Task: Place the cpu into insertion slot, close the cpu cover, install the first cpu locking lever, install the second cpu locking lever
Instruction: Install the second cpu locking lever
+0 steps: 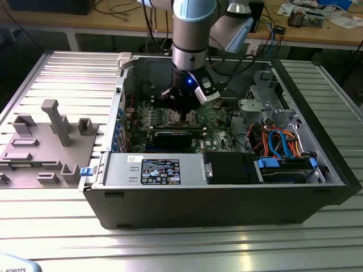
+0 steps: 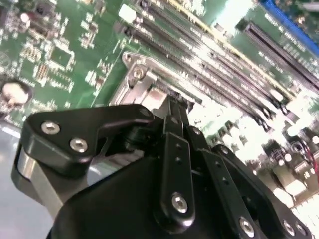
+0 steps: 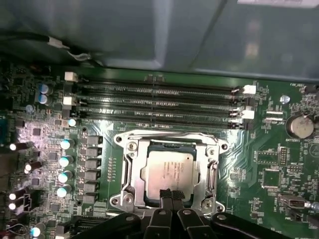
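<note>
We see the cpu (image 3: 169,172) as a pale silvery-grey square lying flat and level, just below the centre of the first wrist view. It sits inside the insertion slot (image 3: 130,169), a square metal-rimmed recess in the green board. The cpu cover (image 3: 207,167), a thin silvery frame with a cut-out window, lies down flat around the chip, its face showing through the window.

Cpu (image 3: 169,172) pale silver-grey; motherboard (image 3: 259,164) green; fingers (image 3: 167,195) blk.
</note>
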